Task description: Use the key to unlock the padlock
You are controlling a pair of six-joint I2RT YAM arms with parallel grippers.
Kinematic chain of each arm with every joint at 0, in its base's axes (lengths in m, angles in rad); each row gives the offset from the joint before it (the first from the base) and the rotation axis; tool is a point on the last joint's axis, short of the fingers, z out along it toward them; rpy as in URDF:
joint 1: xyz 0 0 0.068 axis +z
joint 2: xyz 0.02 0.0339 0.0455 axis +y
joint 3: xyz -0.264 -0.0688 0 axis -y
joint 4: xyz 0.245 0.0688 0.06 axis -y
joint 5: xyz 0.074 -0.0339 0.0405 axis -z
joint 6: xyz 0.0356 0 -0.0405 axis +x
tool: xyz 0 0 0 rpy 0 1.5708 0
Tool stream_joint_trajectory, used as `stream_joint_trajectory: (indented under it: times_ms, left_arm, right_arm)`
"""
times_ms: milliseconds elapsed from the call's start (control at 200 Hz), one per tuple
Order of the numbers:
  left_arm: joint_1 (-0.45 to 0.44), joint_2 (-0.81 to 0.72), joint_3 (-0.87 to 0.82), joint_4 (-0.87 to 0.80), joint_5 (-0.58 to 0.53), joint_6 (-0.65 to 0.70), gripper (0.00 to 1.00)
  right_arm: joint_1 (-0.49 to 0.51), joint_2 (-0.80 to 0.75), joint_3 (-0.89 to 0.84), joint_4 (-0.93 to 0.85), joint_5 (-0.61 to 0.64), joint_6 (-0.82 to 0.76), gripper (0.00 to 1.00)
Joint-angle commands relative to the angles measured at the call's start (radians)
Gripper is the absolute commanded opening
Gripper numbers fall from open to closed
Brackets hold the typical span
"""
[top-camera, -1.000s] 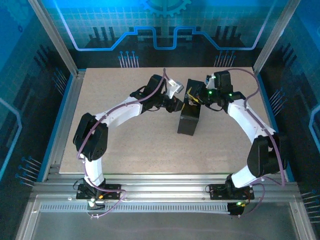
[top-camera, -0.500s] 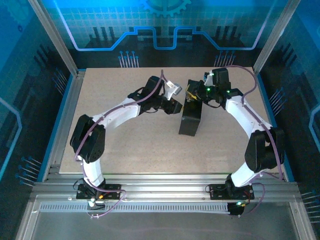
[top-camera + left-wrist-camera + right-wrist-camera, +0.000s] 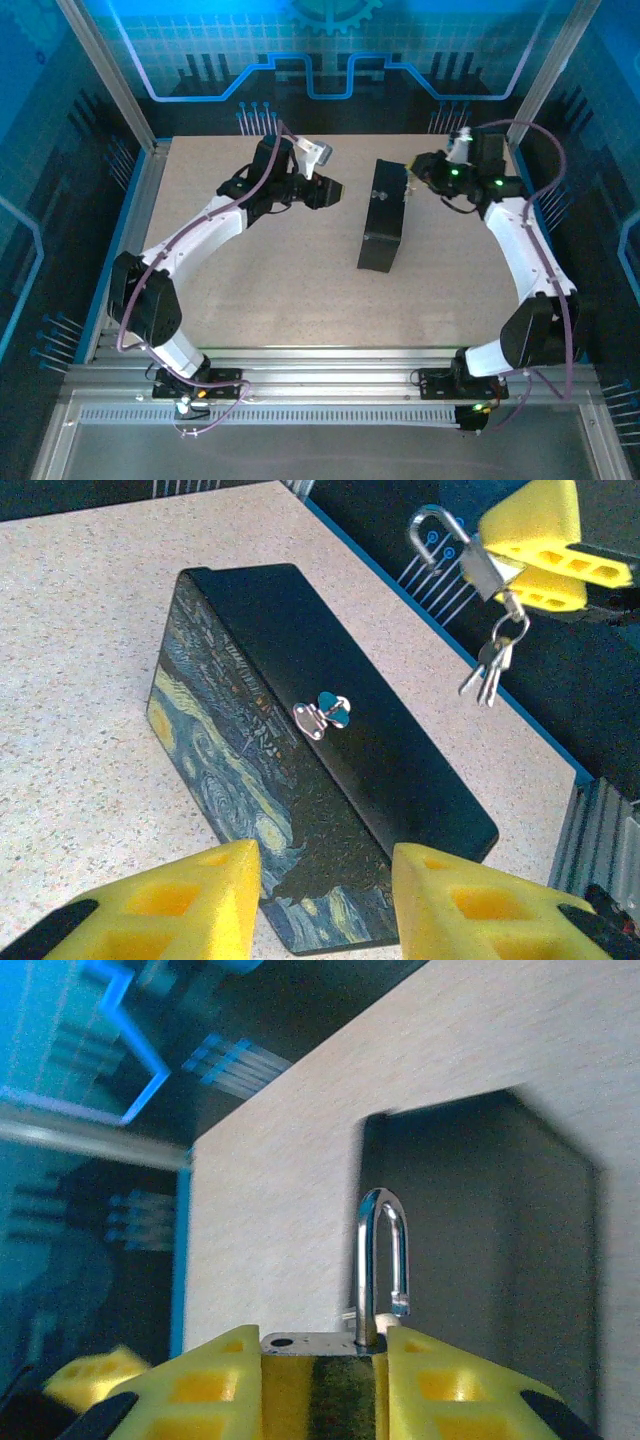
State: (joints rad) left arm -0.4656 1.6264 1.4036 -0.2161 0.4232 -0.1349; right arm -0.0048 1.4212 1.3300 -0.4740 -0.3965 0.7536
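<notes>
At the far middle of the table [image 3: 250, 290] we see a black box [image 3: 383, 222] standing on its edge, between the two arms. From the left wrist we see its swirly blue painted face turned toward us, and a small silver latch [image 3: 322, 715] on its dark upper side.

The left claw [image 3: 330, 190] hangs just left of the box, apart from it. Its yellow fingers [image 3: 215, 895] stand spread with nothing between them, and we look through the gap at the box.

The right claw [image 3: 415, 172] hovers above the far right corner of the box. It is clamped on the padlock [image 3: 318, 1344], whose body sits squeezed between the yellow fingers [image 3: 440, 1385]. The silver shackle [image 3: 383, 1255] points up and is sprung open, one leg out of its hole. From the left wrist we see the keys [image 3: 488, 670] dangling on a ring just under the padlock, in the air beyond the box.
</notes>
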Motion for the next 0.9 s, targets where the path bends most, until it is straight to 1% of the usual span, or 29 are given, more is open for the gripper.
stream_joint_trajectory:
  times_ms: [0,100,175,285,370,420,480,590,665,735,800,835,895]
  left_arm:
    - [0.007,-0.059,-0.027,-0.032,-0.058,-0.025,0.42]
    - [0.011,-0.077,-0.025,-0.040,-0.073,-0.025,0.42]
    - [0.010,-0.089,-0.023,-0.038,-0.084,-0.032,0.42]
    - [0.012,-0.112,-0.017,-0.030,-0.104,-0.044,0.43]
    - [0.012,-0.128,-0.009,-0.041,-0.121,-0.043,0.44]
    - [0.012,-0.137,-0.012,-0.047,-0.135,-0.039,0.47]
    - [0.012,-0.148,-0.018,-0.051,-0.154,-0.033,0.49]
    - [0.012,-0.161,-0.032,-0.051,-0.172,-0.028,0.50]
    - [0.012,-0.163,-0.035,-0.052,-0.173,-0.029,0.50]
    - [0.013,-0.162,-0.034,-0.057,-0.175,-0.029,0.50]
    - [0.015,-0.165,-0.032,-0.061,-0.185,-0.029,0.50]
    - [0.017,-0.165,-0.033,-0.062,-0.193,-0.030,0.51]
    - [0.022,-0.165,-0.034,-0.061,-0.200,-0.035,0.52]
  right_arm:
    - [-0.110,-0.032,-0.089,-0.076,0.073,-0.050,0.16]
    - [-0.186,-0.021,-0.159,-0.092,0.133,-0.075,0.17]
    - [-0.212,0.000,-0.228,-0.065,0.180,-0.076,0.18]
    - [-0.219,0.043,-0.318,0.003,0.251,-0.062,0.18]
    - [-0.218,0.104,-0.335,0.016,0.279,-0.075,0.19]
    - [-0.218,0.141,-0.336,0.016,0.295,-0.088,0.22]
    - [-0.218,0.181,-0.335,0.016,0.300,-0.106,0.24]
    - [-0.219,0.240,-0.331,0.011,0.294,-0.119,0.28]
    - [-0.217,0.260,-0.325,0.004,0.291,-0.129,0.37]
    - [-0.217,0.266,-0.312,-0.017,0.300,-0.148,0.50]
    - [-0.217,0.258,-0.296,-0.047,0.311,-0.165,0.60]
    - [-0.216,0.240,-0.290,-0.056,0.308,-0.174,0.68]
    - [-0.206,0.203,-0.281,-0.069,0.306,-0.188,0.74]
